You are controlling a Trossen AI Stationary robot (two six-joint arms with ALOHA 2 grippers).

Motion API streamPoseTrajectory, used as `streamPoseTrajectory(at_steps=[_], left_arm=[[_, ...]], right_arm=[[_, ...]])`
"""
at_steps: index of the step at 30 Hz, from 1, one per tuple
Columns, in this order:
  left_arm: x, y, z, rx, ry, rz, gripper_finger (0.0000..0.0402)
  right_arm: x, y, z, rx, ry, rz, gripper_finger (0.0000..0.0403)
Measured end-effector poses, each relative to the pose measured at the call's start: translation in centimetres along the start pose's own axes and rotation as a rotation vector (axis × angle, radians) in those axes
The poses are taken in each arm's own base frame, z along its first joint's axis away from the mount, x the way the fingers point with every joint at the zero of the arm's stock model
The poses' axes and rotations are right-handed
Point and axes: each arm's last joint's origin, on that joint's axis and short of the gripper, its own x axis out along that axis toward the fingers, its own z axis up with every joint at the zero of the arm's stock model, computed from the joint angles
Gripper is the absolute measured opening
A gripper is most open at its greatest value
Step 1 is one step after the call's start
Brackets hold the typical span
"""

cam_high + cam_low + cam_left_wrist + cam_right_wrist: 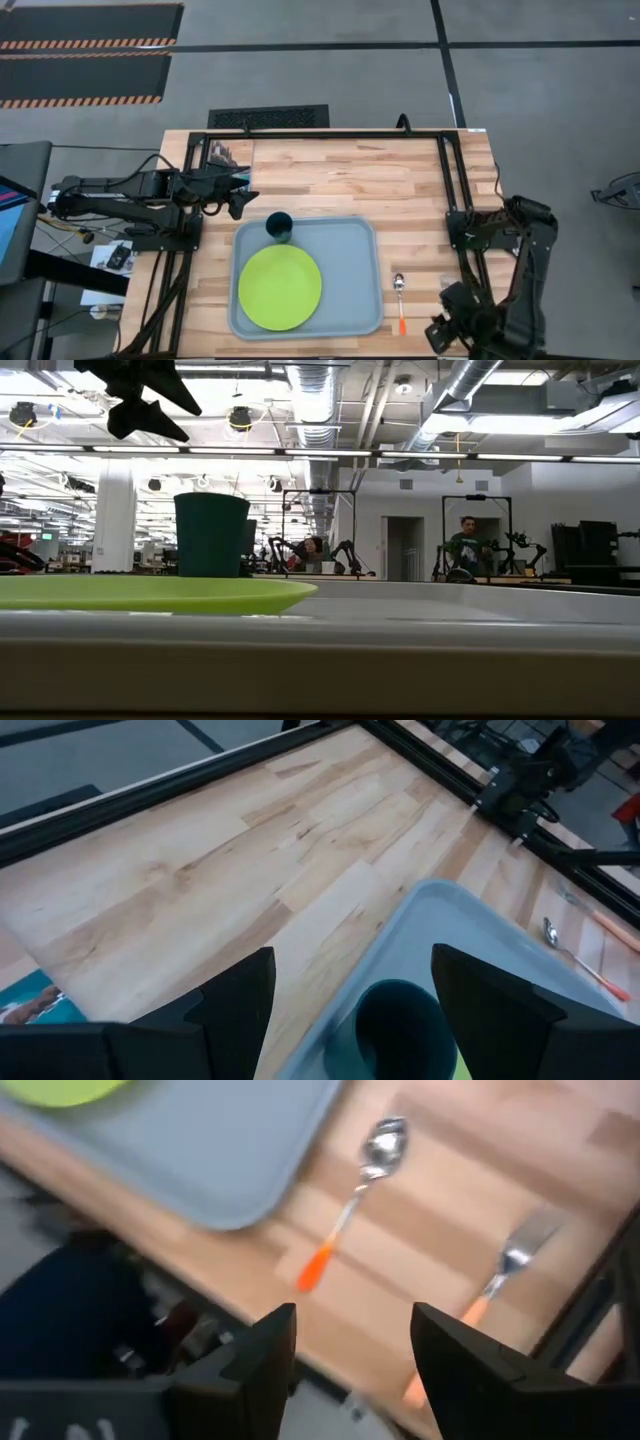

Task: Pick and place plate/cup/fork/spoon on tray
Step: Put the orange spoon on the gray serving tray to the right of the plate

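Note:
The grey-blue tray lies on the wooden table. The lime-green plate lies flat in the tray's near left part and shows in the low view. The dark teal cup stands upright in the tray's far left corner, also seen in the low view. My left gripper is open and empty, up in the air just left of the cup. The spoon lies on the table right of the tray. The fork lies beside the spoon. My right gripper hovers open near the table's near right edge.
A black metal frame runs along the table's far and right sides. Bare wood lies beyond the tray's far rim. People and other robot stations show in the room behind the table.

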Motion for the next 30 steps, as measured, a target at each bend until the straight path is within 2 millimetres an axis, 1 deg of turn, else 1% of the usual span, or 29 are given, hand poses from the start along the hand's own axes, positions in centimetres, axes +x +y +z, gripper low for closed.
streamPoseTrajectory(at_steps=[3, 5, 8, 12, 15, 19, 21, 24, 28, 30], left_arm=[[0.0, 0.0, 0.0, 0.002, 0.000, 0.001, 0.0257], [0.0, 0.0, 0.0, 0.006, 0.000, 0.001, 0.0257], [0.0, 0.0, 0.0, 0.025, 0.000, 0.001, 0.0257], [0.0, 0.0, 0.0, 0.055, 0.000, 0.001, 0.0257], [0.0, 0.0, 0.0, 0.064, -0.006, 0.010, 0.0257], [0.0, 0.0, 0.0, 0.078, -0.005, 0.011, 0.0257], [0.0, 0.1, 0.0, 0.081, -0.003, 0.013, 0.0257], [0.0, 0.1, -0.1, 0.087, 0.002, 0.016, 0.0257], [0.0, 0.1, -0.1, 0.090, 0.001, 0.016, 0.0257], [0.0, 0.1, -0.1, 0.090, 0.002, 0.015, 0.0257]], right_arm=[[1.6, -0.2, 0.5, 0.012, -0.025, -0.056, 0.0223], [2.6, -0.4, 1.4, 0.038, -0.025, -0.110, 0.0220], [4.4, -0.2, 2.7, 0.092, 0.004, -0.147, 0.0217], [7.7, 0.7, 4.2, 0.082, 0.103, -0.153, 0.0221], [10.4, 1.1, 5.6, 0.049, 0.145, -0.154, 0.0226], [13.5, 0.7, 7.0, 0.062, 0.181, -0.187, 0.0224], [14.8, 0.3, 7.2, 0.086, 0.192, -0.191, 0.0220], [16.3, 0.1, 6.9, 0.107, 0.225, -0.145, 0.0213], [17.8, -0.4, 6.1, 0.127, 0.260, -0.096, 0.0207], [18.1, -0.5, 5.5, 0.139, 0.271, -0.067, 0.0207]])
